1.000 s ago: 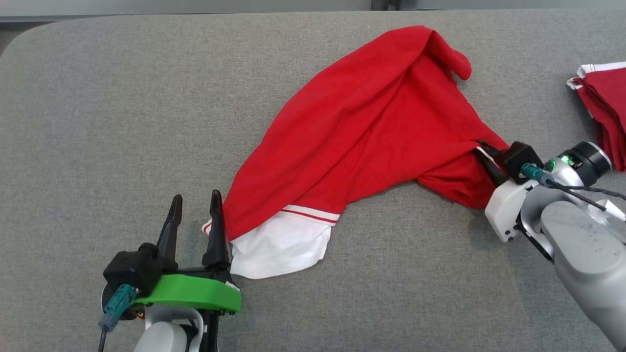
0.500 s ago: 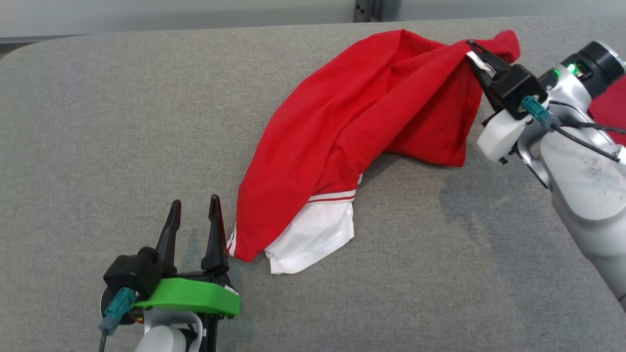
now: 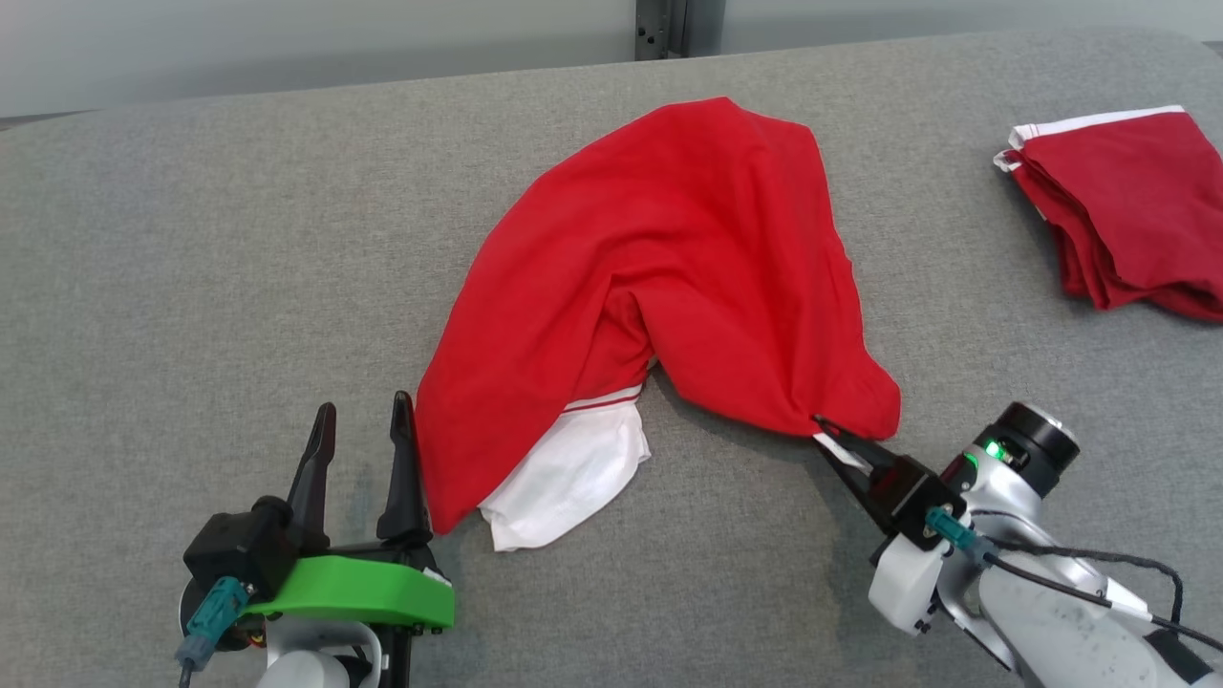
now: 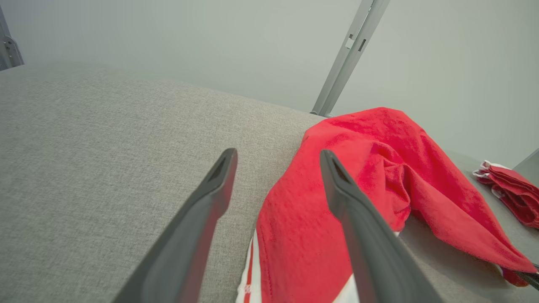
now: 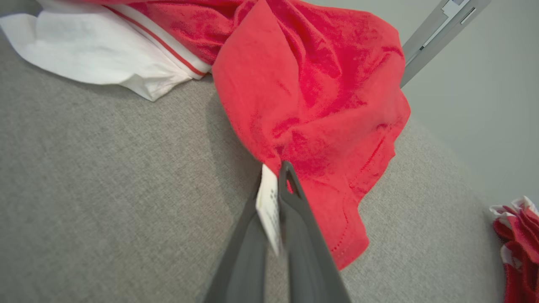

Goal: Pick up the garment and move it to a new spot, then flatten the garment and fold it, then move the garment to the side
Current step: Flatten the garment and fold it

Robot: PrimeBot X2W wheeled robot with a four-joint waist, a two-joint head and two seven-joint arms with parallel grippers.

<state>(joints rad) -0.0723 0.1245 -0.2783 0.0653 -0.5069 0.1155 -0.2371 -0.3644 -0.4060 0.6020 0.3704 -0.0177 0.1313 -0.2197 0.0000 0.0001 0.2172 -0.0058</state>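
- The red garment (image 3: 669, 258) lies in a crumpled hump near the middle of the grey padded table (image 3: 191, 239), with its white panel (image 3: 564, 478) and red stripes on the near side.
- The right gripper (image 3: 824, 430) has its fingers pressed together on the garment's near right corner, pinching red cloth and a white tag (image 5: 268, 206).
- The left gripper (image 3: 363, 411) stands spread wide and holds nothing, just beside the garment's near left edge.
- A stack of folded red garments (image 3: 1127, 210) lies well apart at the far right.
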